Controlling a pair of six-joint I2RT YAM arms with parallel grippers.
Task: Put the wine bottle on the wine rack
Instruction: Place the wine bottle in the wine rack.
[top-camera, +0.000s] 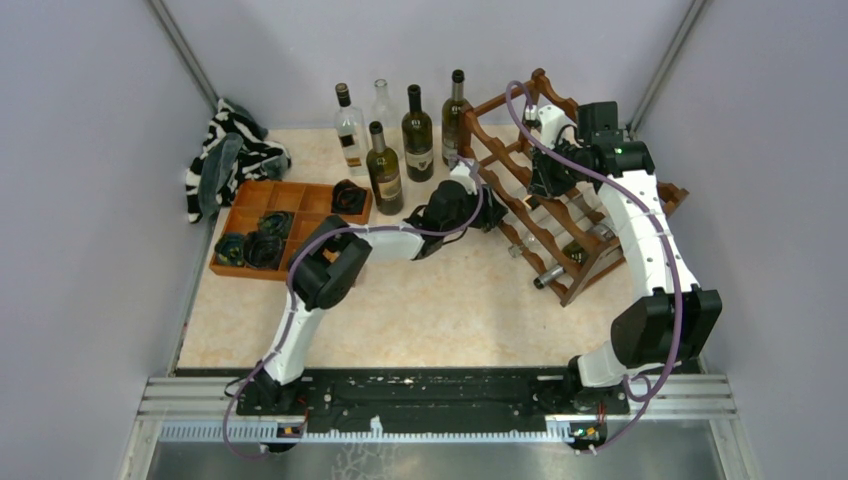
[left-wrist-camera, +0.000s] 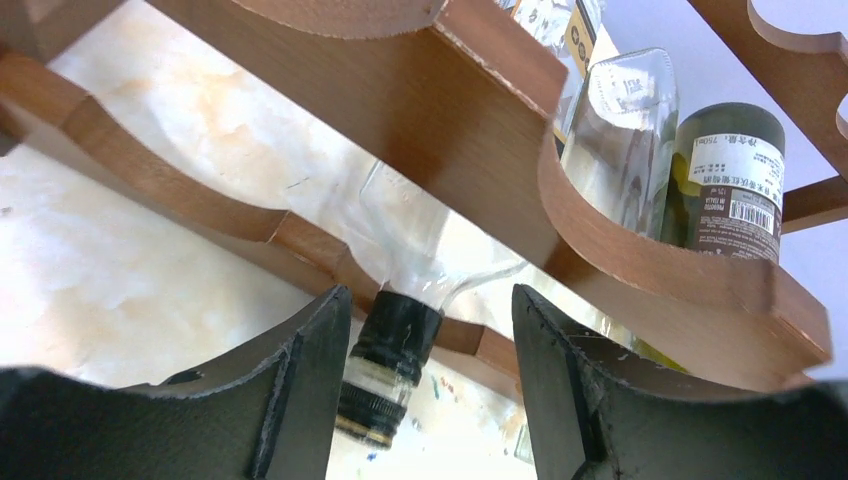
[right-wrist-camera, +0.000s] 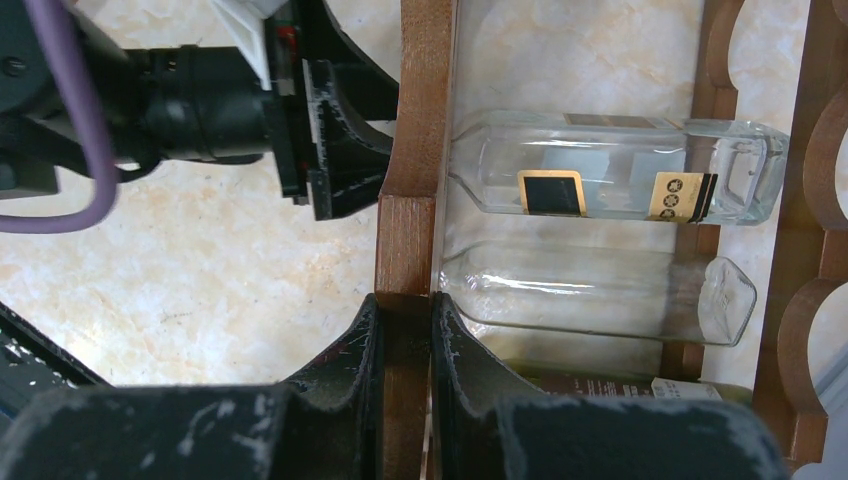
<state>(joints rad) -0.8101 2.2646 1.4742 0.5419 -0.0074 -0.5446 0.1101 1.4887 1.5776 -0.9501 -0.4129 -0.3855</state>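
Note:
The dark brown wine rack (top-camera: 497, 148) stands at the back right of the table. A clear wine bottle (right-wrist-camera: 610, 170) with a black and gold label lies on its scalloped rails (left-wrist-camera: 420, 100). Its black-capped neck (left-wrist-camera: 395, 340) pokes out under the front rail. My left gripper (left-wrist-camera: 430, 380) is open around that neck; the left finger is close beside it and the right finger stands well clear. My right gripper (right-wrist-camera: 405, 330) is shut on the rack's front rail (right-wrist-camera: 410, 230). In the top view the left gripper (top-camera: 488, 215) is at the rack's near-left side and the right gripper (top-camera: 545, 180) is over the rack.
Two more bottles lie in the rack, a clear one (right-wrist-camera: 600, 290) and a green one with a white label (left-wrist-camera: 725, 180). Several bottles (top-camera: 400, 140) stand at the back. An orange-brown compartment tray (top-camera: 290, 200) and a striped cloth (top-camera: 230, 150) lie at the left.

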